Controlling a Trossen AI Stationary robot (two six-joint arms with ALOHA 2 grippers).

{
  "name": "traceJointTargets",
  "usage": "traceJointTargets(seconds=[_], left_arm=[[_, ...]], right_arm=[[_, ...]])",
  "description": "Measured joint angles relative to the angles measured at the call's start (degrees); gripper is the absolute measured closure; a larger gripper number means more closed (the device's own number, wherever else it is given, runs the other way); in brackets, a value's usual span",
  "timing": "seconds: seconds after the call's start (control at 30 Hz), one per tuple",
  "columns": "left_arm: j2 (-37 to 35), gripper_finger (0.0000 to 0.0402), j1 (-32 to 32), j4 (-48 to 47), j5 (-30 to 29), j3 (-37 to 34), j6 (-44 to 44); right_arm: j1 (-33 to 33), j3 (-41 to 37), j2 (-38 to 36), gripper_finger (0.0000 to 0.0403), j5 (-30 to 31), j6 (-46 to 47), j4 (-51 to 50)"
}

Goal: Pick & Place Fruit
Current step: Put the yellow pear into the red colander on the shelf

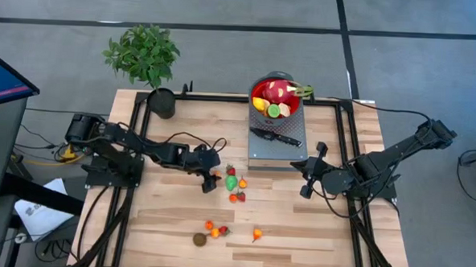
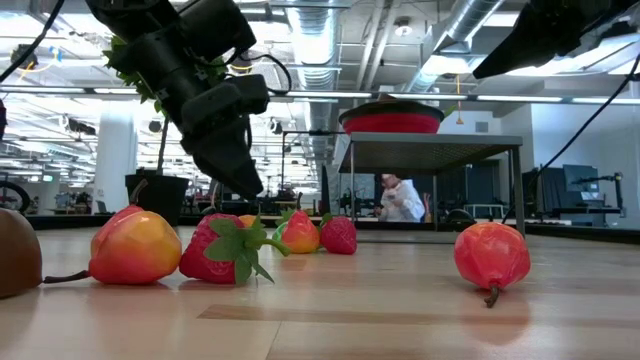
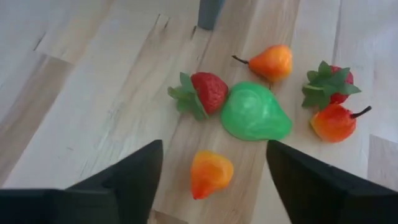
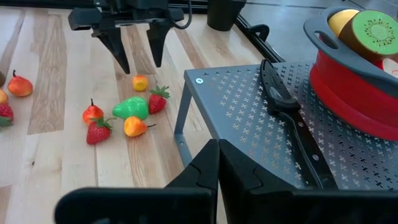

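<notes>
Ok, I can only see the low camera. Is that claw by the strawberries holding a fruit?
Observer: No. The left gripper is open, and a small orange fruit lies on the table between its fingers.
Operator: Is there any green fruit? I can't see one.
Observer: Yes, a green fruit lies just past the orange one, right against a strawberry.
Operator: And where's the other claw?
Observer: The right gripper is shut and empty, waiting beside the grey stand.
</notes>
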Motion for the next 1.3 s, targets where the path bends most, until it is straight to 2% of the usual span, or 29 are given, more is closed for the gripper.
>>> traceJointTargets(seconds=[0.17, 0.4, 0.67, 0.97, 1.3], left_arm=[[0.0, 0.0096, 0.0, 0.3, 0.0, -0.6, -0.3], [0.0, 0.0122, -0.5, 0.8, -0.1, -4.1, -6.2], [0.0, 0.0149, -0.9, 7.0, -0.1, -6.8, -6.5], [0.2, 0.0149, -0.9, 8.9, -1.1, -7.7, -6.4], [5.2, 0.0149, -1.2, 13.1, -1.2, -7.7, -6.4]], right_arm=[[0.0, 0.0, 0.0, 0.0403, 0.0, 0.0, 0.0], [0.0, 0.0, 0.0, 0.0403, 0.0, 0.0, 0.0], [-0.1, 0.0, 0.0, 0.0403, 0.0, 0.0, 0.0], [-0.1, 0.0, 0.0, 0.0403, 0.0, 0.0, 0.0], [-0.1, 0.0, 0.0, 0.0403, 0.0, 0.0, 0.3]])
